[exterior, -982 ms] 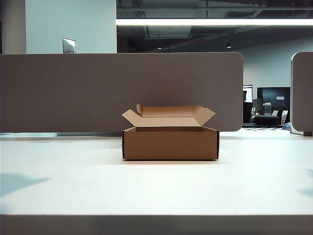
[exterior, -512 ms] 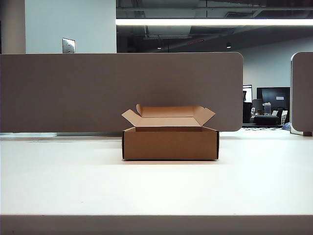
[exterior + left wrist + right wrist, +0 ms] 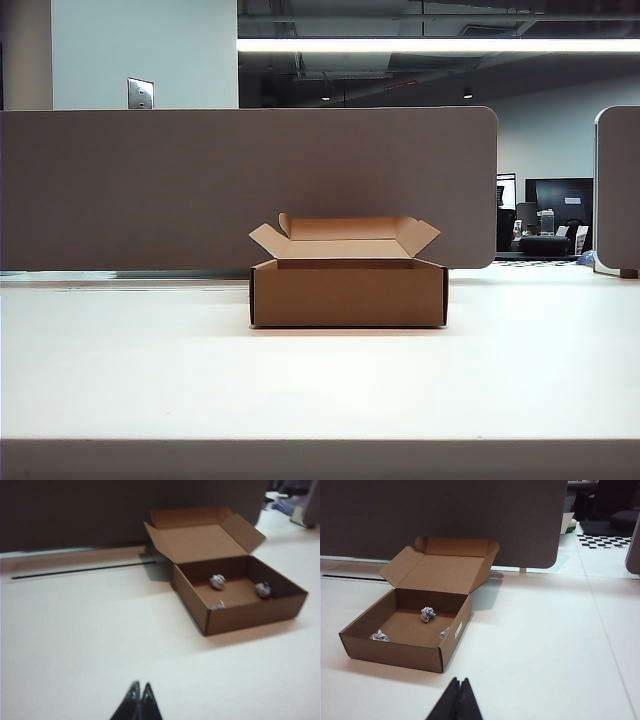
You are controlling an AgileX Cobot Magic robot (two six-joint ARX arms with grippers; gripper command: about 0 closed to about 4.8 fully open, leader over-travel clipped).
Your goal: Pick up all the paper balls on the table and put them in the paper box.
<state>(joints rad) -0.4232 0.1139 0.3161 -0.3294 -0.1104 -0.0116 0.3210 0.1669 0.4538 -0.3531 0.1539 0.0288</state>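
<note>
Task looks finished: paper balls (image 3: 217, 582) inside paper box (image 3: 252, 612) on table (image 3: 75, 640). Left gripper (image 3: 139, 694) and right gripper (image 3: 459, 687) hovering nearby, jaws pressed together, empty; nothing left but parking

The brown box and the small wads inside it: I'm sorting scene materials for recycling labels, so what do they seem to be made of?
The shallow brown box with open flaps looks like matte cardboard: uniform kraft colour, creased folds, thin wall edges. The small white wads with dark marks look like crumpled printed paper, going by their irregular wrinkled shapes. Both grippers hang shut, away from the box.
</note>
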